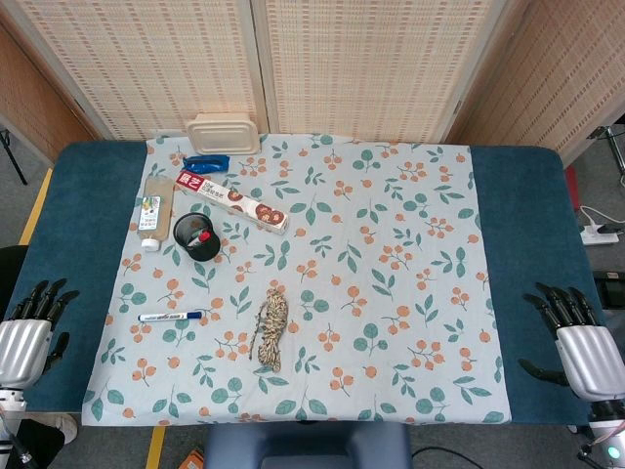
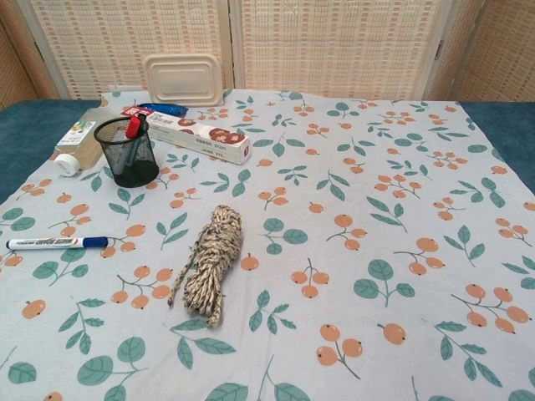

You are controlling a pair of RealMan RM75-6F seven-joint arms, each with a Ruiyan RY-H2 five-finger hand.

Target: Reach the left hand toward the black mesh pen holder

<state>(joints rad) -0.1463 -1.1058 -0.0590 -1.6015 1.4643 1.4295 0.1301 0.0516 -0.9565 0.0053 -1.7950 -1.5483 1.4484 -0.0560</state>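
The black mesh pen holder [image 1: 198, 235] [image 2: 127, 151] stands upright on the floral cloth at the left, with a red-capped pen inside it. My left hand [image 1: 29, 330] hovers at the table's left front edge over the blue surface, fingers spread, holding nothing, well short of the holder. My right hand [image 1: 576, 337] hovers above the right front edge, fingers apart and empty. Neither hand shows in the chest view.
A long red-and-white box [image 1: 232, 199] lies behind the holder, a bottle [image 1: 153, 212] to its left, a blue packet [image 1: 206, 163] and a beige lidded container [image 1: 224, 133] further back. A blue-capped marker [image 1: 171, 317] and a rope bundle [image 1: 271, 327] lie in front.
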